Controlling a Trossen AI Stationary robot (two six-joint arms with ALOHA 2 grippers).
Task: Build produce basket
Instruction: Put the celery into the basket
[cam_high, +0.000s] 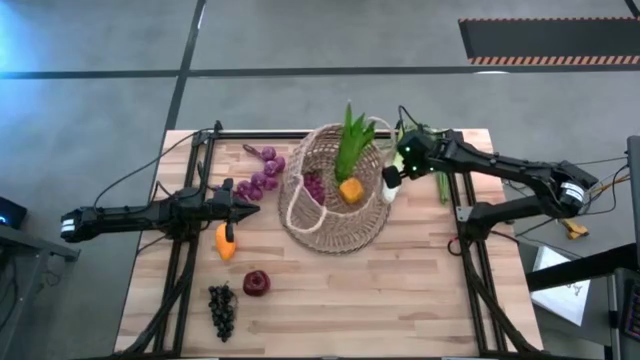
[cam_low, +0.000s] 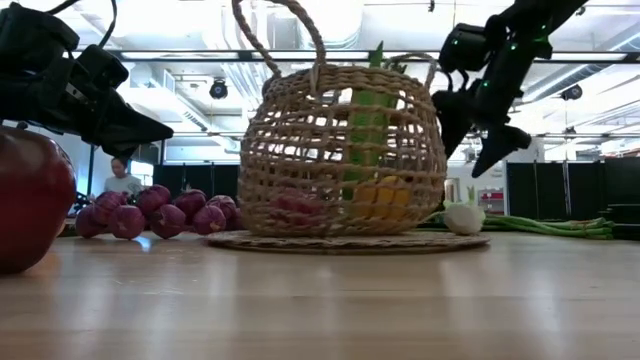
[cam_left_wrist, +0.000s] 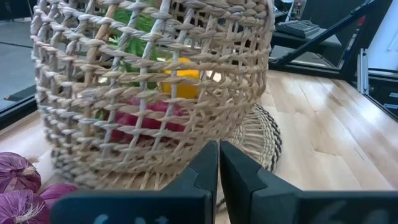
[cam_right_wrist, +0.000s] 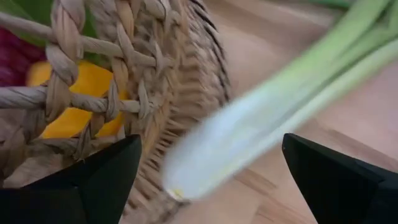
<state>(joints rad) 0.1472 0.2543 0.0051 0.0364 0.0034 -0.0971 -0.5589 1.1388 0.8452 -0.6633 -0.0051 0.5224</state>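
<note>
My right gripper (cam_high: 392, 172) spread wide over leek (cam_right_wrist: 261, 134) beside basket (cam_high: 335, 190), left gripper (cam_high: 250, 208) pinched closed nr red onions (cam_high: 262, 178), basket mid wood table (cam_high: 400, 290), apple (cam_high: 256, 283) near front, grey floor, person (cam_low: 121, 177) far back.

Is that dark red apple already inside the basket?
No: from above, the apple lies on the bare table, well apart from the basket and next to the dark grapes.

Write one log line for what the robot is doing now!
right gripper: open over leek beside basket | left gripper: shut, waiting near red onions | basket: holds greens, orange fruit
</note>
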